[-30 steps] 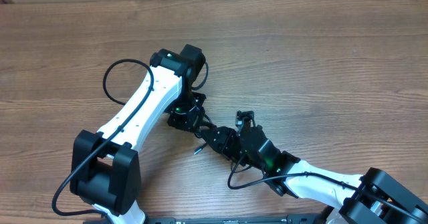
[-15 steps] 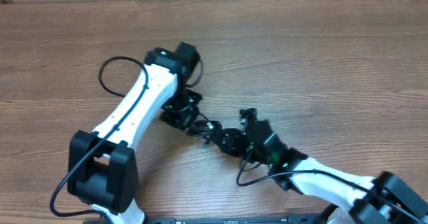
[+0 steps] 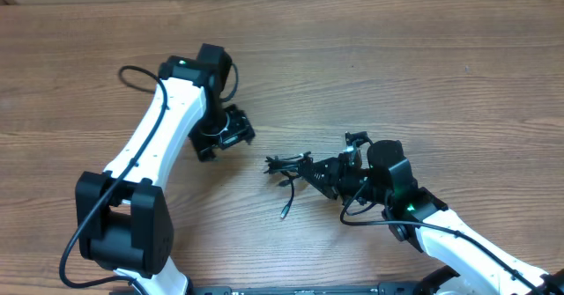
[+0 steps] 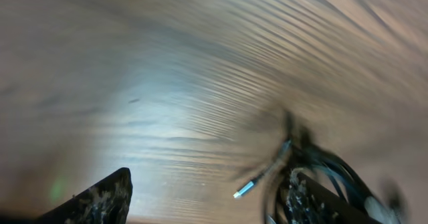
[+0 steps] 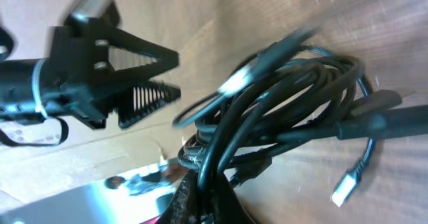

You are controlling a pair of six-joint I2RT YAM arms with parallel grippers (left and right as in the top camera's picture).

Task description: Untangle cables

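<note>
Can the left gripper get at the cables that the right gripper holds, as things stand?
Probably yes. The left gripper is open, and only bare table lies between it and the cables, clamped in the right gripper.

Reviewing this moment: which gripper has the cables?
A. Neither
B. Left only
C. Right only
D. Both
C: the right gripper is shut on the cables, while the left gripper stands open, empty and apart from them.
</note>
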